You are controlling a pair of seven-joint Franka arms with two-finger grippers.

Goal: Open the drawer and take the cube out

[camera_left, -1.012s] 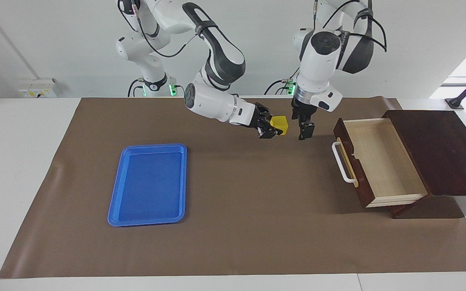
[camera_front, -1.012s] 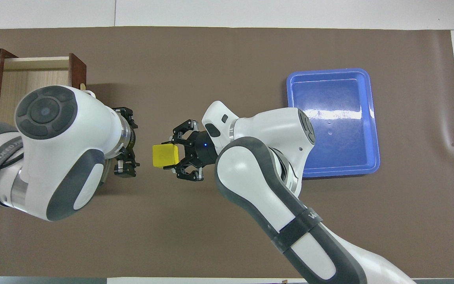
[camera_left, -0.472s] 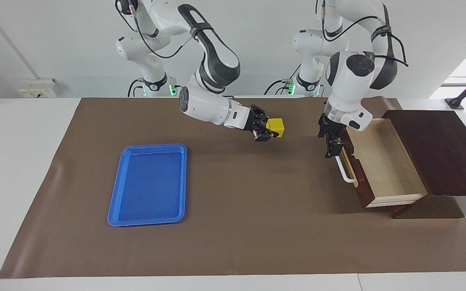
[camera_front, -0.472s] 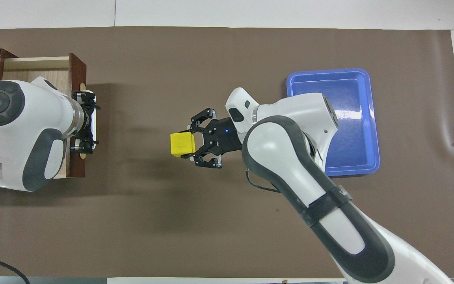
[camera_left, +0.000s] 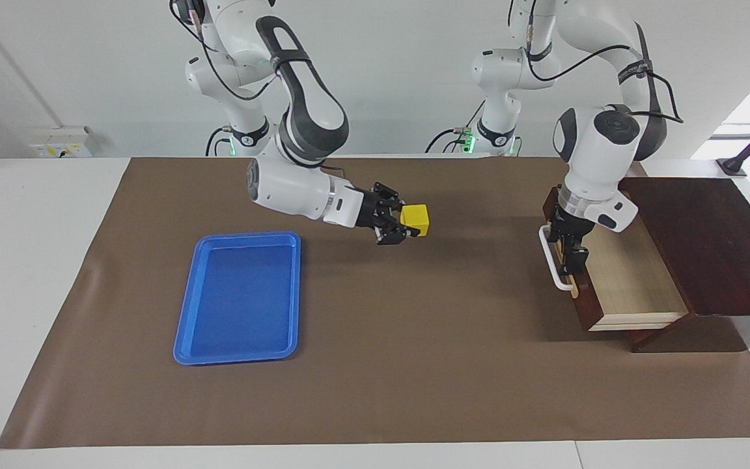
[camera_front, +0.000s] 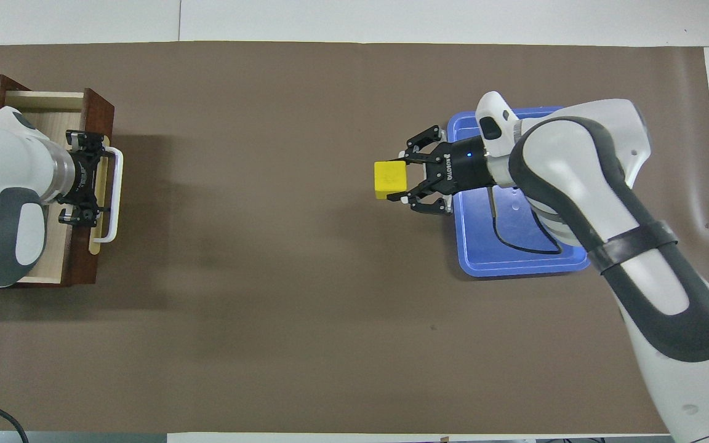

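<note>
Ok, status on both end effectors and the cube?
Right end effector holds cube over mat. Left end effector at drawer front, beside handle. Nothing obstructing.

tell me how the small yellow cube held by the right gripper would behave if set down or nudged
The small yellow cube probably sits stable and slides, not rolls: its faces look flat. It seems rigid, undented in the right gripper. Likely light, held at one end.

white wall, brown-covered table
</note>
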